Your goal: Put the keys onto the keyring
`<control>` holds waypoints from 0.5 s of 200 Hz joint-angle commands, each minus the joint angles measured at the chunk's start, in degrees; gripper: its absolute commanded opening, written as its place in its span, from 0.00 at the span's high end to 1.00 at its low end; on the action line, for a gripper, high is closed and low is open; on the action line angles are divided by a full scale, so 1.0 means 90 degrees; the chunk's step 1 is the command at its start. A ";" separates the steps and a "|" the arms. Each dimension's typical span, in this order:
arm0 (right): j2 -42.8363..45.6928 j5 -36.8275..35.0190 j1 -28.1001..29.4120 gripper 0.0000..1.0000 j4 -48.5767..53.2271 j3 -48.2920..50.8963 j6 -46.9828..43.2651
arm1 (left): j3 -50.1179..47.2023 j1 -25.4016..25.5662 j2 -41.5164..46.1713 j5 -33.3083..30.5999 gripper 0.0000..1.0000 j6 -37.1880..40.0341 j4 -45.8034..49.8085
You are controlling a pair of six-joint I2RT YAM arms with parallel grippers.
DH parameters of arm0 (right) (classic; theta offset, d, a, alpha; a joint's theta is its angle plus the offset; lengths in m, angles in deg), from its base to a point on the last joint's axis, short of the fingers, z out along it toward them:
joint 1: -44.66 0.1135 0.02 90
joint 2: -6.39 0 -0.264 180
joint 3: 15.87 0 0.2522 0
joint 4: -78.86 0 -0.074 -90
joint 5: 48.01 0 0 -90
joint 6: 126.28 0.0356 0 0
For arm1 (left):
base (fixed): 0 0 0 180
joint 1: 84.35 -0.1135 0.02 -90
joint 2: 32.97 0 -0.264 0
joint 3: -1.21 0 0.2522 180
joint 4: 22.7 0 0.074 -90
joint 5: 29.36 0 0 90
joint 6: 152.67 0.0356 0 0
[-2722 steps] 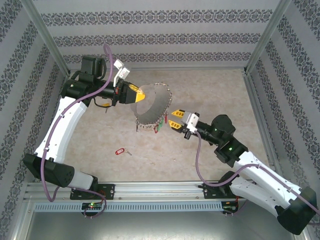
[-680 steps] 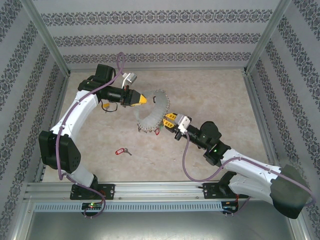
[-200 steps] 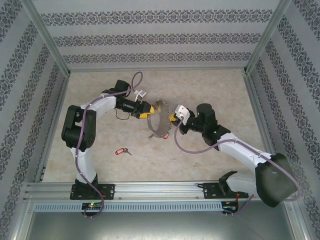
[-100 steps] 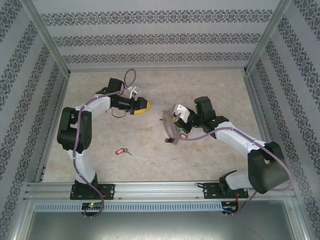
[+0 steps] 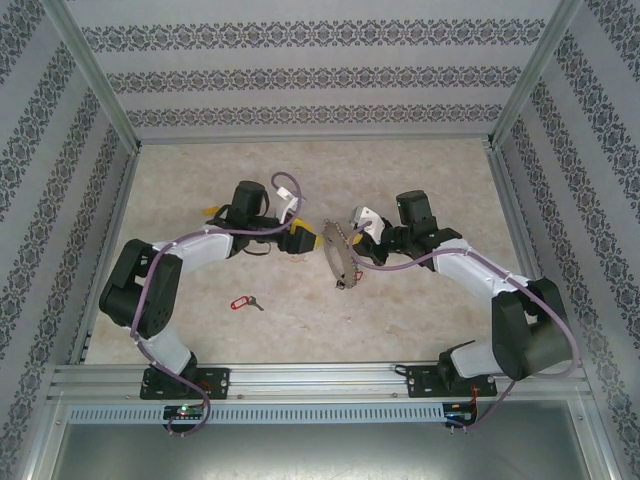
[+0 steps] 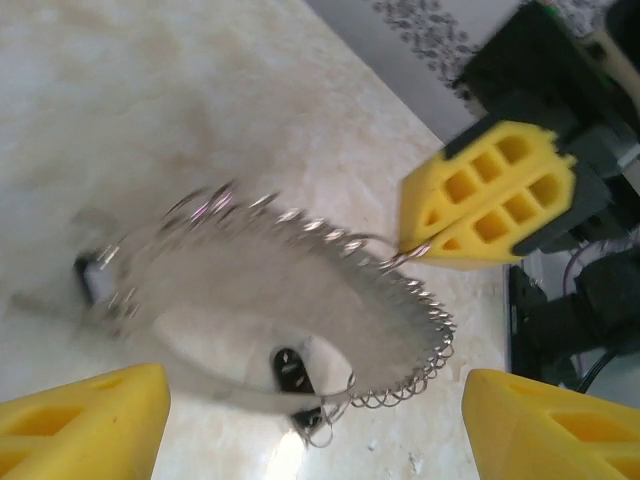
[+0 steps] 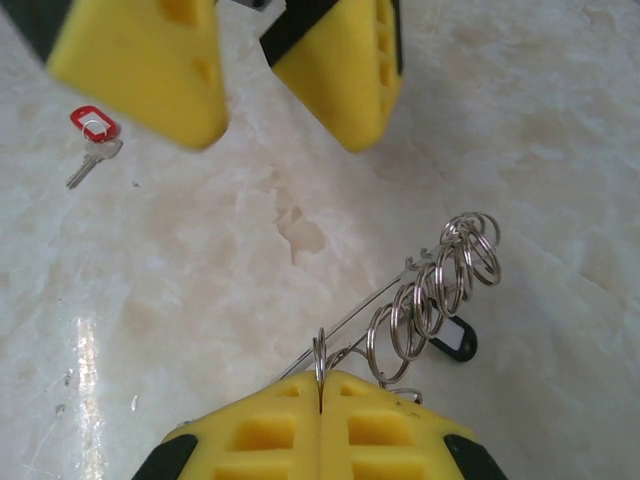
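Now left gripper (image 5: 308,241) (jaws apart) nears keyring (image 5: 339,259).

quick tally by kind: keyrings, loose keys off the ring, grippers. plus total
keyring: 1
loose keys, red tag and yellow tag: 2
grippers: 2, left gripper open, right gripper shut on the keyring
total: 5
Keys already on the keyring are too blurred to count.

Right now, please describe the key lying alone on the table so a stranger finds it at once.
Start at the table, near left part, beside the left arm. One key lies flat there by itself. Its red tag and its place away from the keyring set it apart.
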 commanded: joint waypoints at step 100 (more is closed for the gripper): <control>0.0436 0.0950 -0.0204 1.00 -0.0390 -0.0046 0.0343 | 0.0411 0.0720 -0.0192 0.0664 0.32 0.3645 -0.0457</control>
